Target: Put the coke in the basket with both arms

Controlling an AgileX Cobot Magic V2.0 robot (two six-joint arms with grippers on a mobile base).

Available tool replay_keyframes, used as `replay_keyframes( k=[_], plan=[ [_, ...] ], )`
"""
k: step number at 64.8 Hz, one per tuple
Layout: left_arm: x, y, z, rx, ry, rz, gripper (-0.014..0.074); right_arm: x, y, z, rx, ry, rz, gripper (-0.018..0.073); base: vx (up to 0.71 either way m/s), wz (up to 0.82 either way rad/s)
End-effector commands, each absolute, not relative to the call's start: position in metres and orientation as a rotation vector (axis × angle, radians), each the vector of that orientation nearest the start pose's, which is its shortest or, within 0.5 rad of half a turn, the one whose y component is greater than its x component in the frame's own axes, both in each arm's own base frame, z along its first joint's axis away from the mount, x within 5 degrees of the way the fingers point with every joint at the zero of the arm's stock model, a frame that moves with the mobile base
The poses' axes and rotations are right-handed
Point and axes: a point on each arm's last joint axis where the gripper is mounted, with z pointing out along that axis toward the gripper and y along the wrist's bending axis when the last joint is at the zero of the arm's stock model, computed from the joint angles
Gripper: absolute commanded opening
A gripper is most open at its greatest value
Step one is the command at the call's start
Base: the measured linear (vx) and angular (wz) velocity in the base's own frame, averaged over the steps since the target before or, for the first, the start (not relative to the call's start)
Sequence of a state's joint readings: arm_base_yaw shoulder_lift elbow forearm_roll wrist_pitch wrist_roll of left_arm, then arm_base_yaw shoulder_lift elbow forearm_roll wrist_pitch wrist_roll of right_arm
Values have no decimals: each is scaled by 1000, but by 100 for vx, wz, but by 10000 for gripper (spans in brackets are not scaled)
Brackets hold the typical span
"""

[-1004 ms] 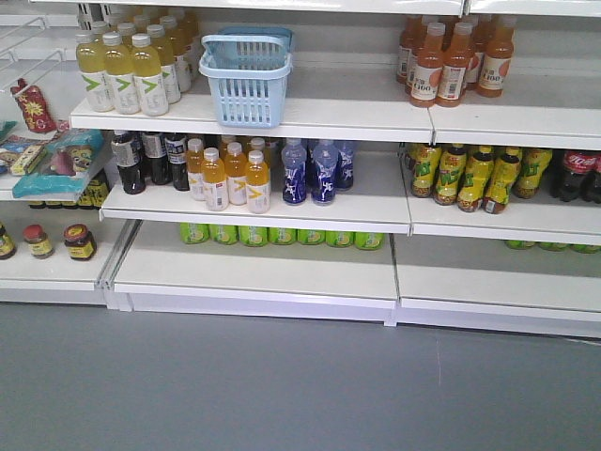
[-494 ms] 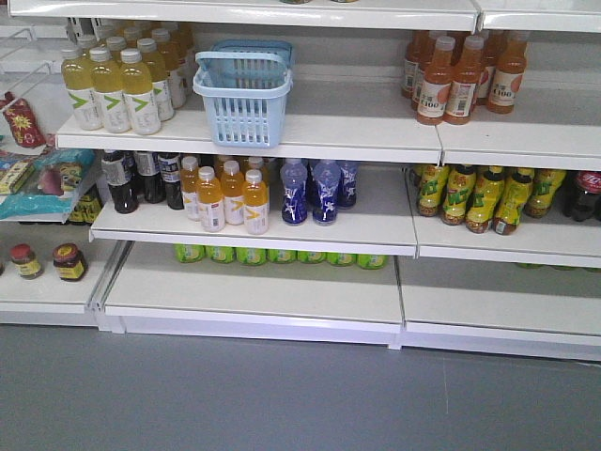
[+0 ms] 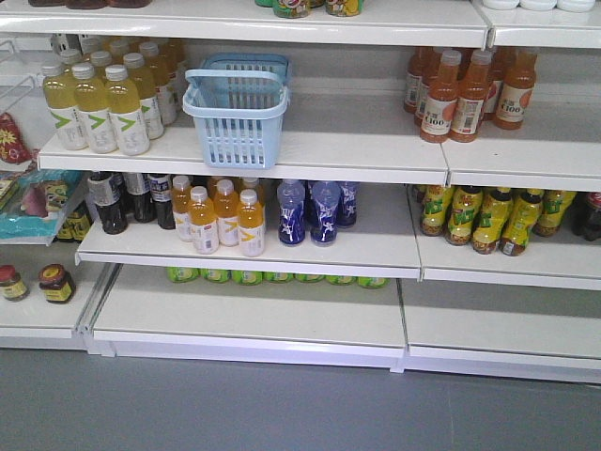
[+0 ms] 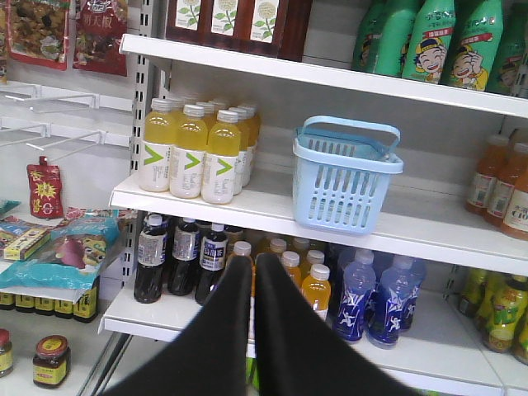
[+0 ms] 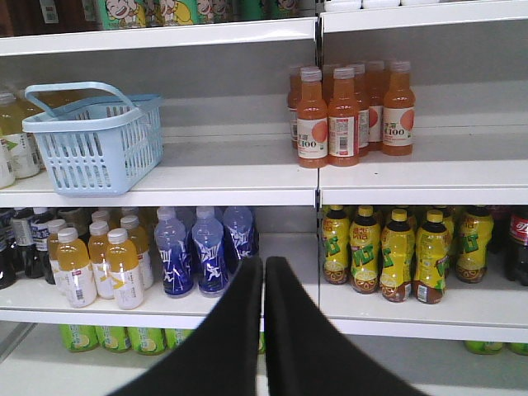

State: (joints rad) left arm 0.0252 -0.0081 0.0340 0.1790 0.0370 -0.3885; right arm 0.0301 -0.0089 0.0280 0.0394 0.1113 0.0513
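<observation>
The light blue basket (image 3: 237,122) stands upright on the second shelf from the top, handles up. It also shows in the left wrist view (image 4: 342,186) and the right wrist view (image 5: 95,144). The red coke bottle is at the far right, one shelf below the basket. My left gripper (image 4: 253,260) is shut and empty, in front of the shelf below and left of the basket. My right gripper (image 5: 264,262) is shut and empty, in front of the shelf below and right of the basket. Neither arm shows in the front view.
Yellow drink bottles (image 3: 94,99) stand left of the basket and orange tea bottles (image 3: 460,94) far to its right. One shelf down are small orange bottles (image 3: 221,221), blue bottles (image 3: 310,211) and yellow-green bottles (image 3: 479,221). A dark cola bottle with a red label (image 5: 518,239) is at the far right.
The front view has shifted: shelves and basket sit lower and slightly left in the frame, and the top shelf has come into view. Nothing on the shelves has moved.
</observation>
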Motion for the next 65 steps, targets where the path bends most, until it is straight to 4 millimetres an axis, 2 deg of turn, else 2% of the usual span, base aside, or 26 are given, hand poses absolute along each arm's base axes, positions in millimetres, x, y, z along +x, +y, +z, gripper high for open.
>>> replay_keyframes(
  k=[1, 65],
  plan=[
    [55, 1, 205, -165, 1447, -159, -6, 56, 2, 197, 36, 1534, 89, -4, 16, -2],
    [55, 1, 205, -165, 1447, -159, -6, 56, 2, 197, 36, 1535, 89, -4, 14, -4]
  ],
)
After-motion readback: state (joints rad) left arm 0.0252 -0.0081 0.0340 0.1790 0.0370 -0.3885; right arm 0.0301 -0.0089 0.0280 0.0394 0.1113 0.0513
